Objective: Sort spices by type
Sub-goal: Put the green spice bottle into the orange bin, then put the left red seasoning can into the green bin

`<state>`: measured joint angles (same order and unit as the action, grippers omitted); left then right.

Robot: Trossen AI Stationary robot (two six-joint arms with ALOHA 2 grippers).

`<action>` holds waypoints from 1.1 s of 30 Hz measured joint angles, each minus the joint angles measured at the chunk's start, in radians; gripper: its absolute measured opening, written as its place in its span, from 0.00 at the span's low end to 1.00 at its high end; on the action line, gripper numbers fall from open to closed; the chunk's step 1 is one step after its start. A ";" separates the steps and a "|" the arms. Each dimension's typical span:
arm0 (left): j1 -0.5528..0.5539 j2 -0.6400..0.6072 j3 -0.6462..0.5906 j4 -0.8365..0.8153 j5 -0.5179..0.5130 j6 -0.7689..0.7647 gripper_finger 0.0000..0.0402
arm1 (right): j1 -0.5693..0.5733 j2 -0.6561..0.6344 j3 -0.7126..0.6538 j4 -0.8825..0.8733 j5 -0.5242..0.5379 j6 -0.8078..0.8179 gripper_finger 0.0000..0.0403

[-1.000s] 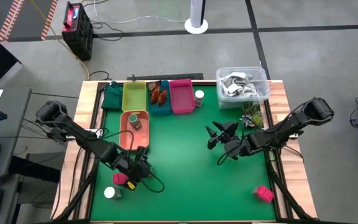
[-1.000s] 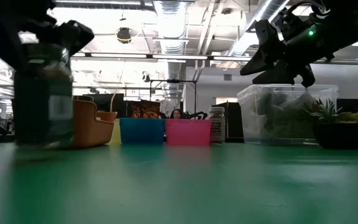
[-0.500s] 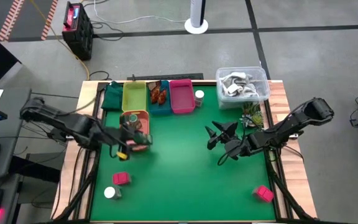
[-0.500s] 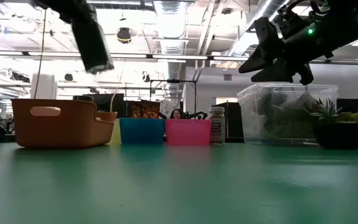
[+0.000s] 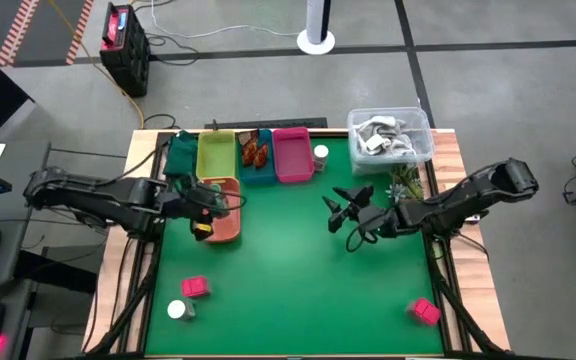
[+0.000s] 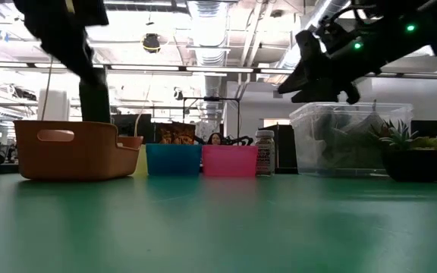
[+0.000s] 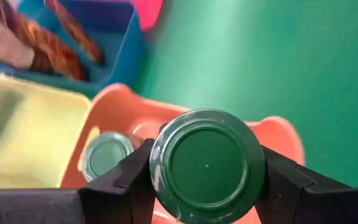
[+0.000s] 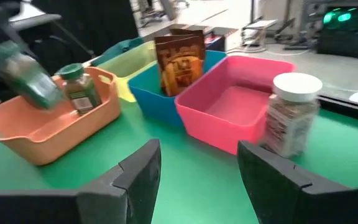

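Observation:
My left gripper (image 5: pixel 206 205) is shut on a dark green jar (image 7: pixel 207 165) above the orange tray (image 5: pixel 230 225); the right wrist view shows this jar (image 8: pixel 28 79) tilted over the tray. A second green jar (image 8: pixel 79 87) stands in that tray. Brown-orange packets (image 5: pixel 255 152) stick up out of the blue tray. One white-lidded jar (image 5: pixel 320 153) stands beside the pink tray (image 5: pixel 291 155), another (image 5: pixel 178 310) near the front left. Pink cube boxes (image 5: pixel 196 287) (image 5: pixel 425 311) lie on the mat. My right gripper (image 5: pixel 343 215) hangs open over mid-table, holding nothing. My left gripper pinches the green jar between its two fingers, one on each side of the jar just under the lid's rim (image 7: pixel 156 169). The fingers come slanting down from the table's left side. The jar is lifted clear above the orange tray, tilted, with its lid turned toward the wrist.
A yellow tray (image 5: pixel 216 153) and a dark green cloth (image 5: pixel 180 155) lie at the far left. A clear tub (image 5: pixel 389 138) of white-grey items and a small plant (image 5: pixel 403 182) stand at the far right. Bare green mat lies between the arms.
My left gripper has carried the green jar up from beside the pink box at the near left and toward the table's far edge, to above the orange tray, rolling and tipping it on the way. My right gripper has shifted slightly toward the table's left.

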<state>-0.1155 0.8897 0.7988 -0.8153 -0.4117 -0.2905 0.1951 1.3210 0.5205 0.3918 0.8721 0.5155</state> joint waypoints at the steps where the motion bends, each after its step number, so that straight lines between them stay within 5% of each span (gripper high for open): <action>1: 0.008 0.007 -0.017 0.010 0.015 -0.005 0.50 | -0.013 0.000 0.000 0.011 -0.033 -0.012 0.59; 17: 0.016 0.053 -0.157 0.065 0.040 -0.052 0.51 | -0.080 0.000 0.077 0.007 -0.167 -0.172 0.59; 33: 0.015 0.034 -0.085 0.016 -0.021 0.023 0.72 | -0.080 0.000 0.086 0.006 -0.169 -0.168 0.59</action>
<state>-0.1001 0.9238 0.7134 -0.7990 -0.4326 -0.2672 0.1154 1.3209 0.6067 0.3981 0.7033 0.3473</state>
